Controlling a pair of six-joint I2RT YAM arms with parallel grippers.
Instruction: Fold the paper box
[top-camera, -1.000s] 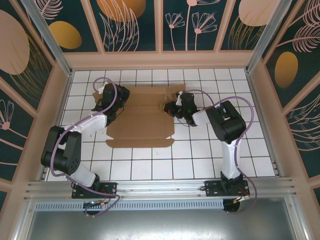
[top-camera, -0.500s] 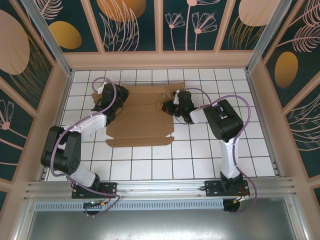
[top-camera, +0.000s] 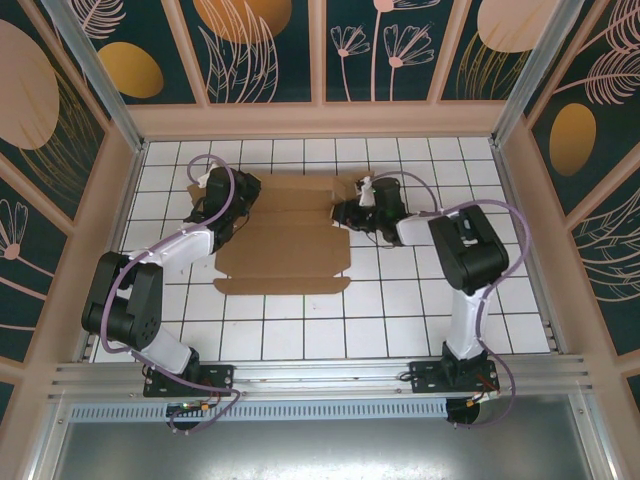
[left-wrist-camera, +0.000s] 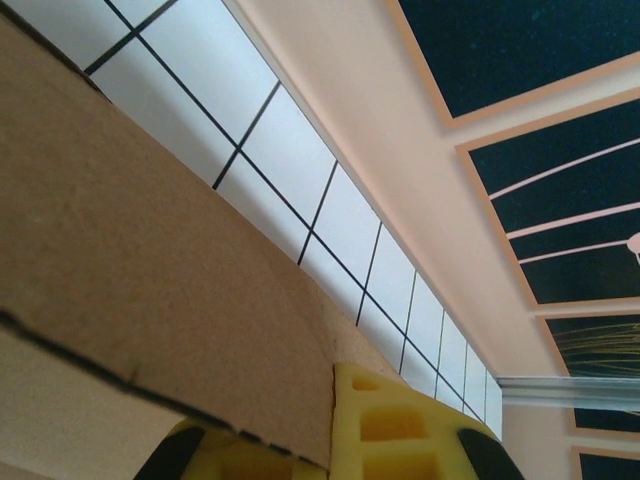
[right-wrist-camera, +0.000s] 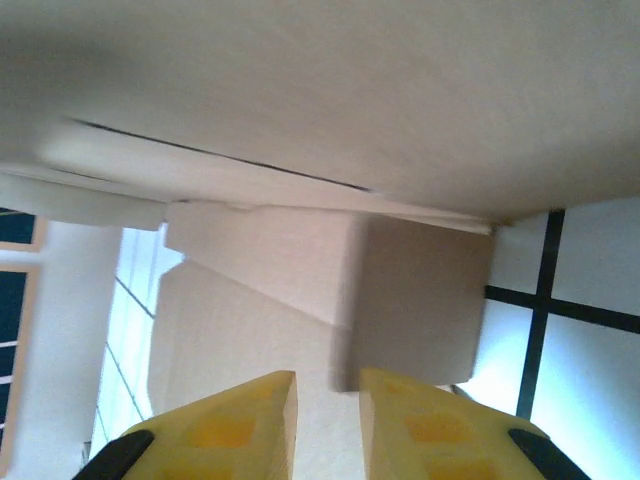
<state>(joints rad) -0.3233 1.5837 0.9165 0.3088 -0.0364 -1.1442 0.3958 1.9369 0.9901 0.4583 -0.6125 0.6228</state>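
A walled enclosure (top-camera: 320, 120) with dark panels painted with leaves and flowers surrounds a white tiled table (top-camera: 400, 310). The paper box (top-camera: 285, 240), a flat brown cardboard sheet with creases and flaps, lies on the far middle of the table, between the two arms. Its near flap lies flat on the tiles and points toward the arm bases.

The left arm (top-camera: 170, 248) reaches up and in to the sheet's far left corner. The right arm (top-camera: 462, 250) bends over to the sheet's right edge, where a small side flap (right-wrist-camera: 415, 300) is folded up off the tiles.

The left jaws are closed on the cardboard. In the left wrist view, the edge of the sheet runs down between the yellow fingers (left-wrist-camera: 395, 430), with the tiles and the far wall behind.

The right jaws stand slightly apart. In the right wrist view, a narrow gap shows between their yellow fingers (right-wrist-camera: 230, 420). The lower corner of the raised flap sits just ahead of that gap. I cannot tell whether it touches either finger.
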